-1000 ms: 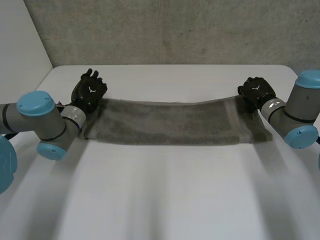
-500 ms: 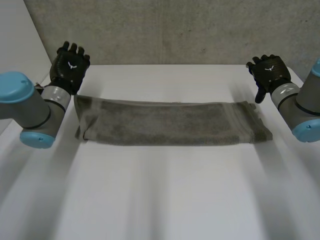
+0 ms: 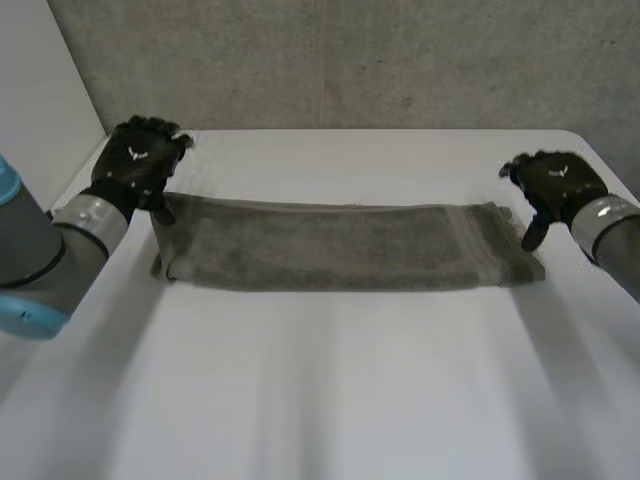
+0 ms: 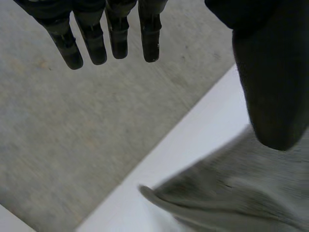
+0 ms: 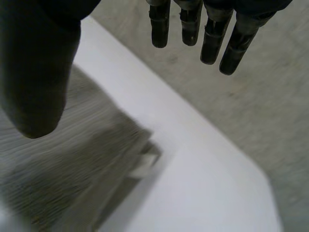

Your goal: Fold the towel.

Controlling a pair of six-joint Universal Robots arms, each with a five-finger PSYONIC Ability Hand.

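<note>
Towel (image 3: 345,247) status, head view: we see it lying flat as a long narrow band across the worktop (image 3: 320,380). It looks already doubled lengthwise, so we judge the next fold runs end to end. That fits the placement, one hand per short edge. The left robot hand (image 3: 135,170) is at the band's left end by the far corner, and the right robot hand (image 3: 556,188) is just off the right end. Both arms come in low from the sides, backs of the hands up. We can't tell contact with the cloth from here.

Left wrist view: fingers (image 4: 118,36) are straight and the thumb (image 4: 273,87) stands well apart from them, with nothing held between. The towel's end corner lies on the worktop below the thumb. We can't tell whether the thumb touches the cloth.

Right wrist view: same pose, mirrored. Fingers (image 5: 210,41) are straight, the thumb (image 5: 38,72) is wide apart, and the hand is empty. The towel's other end sits under the thumb, with a white tag (image 5: 145,166) poking out at its corner. We judge both hands are staged to pinch the corners, not yet gripping.
</note>
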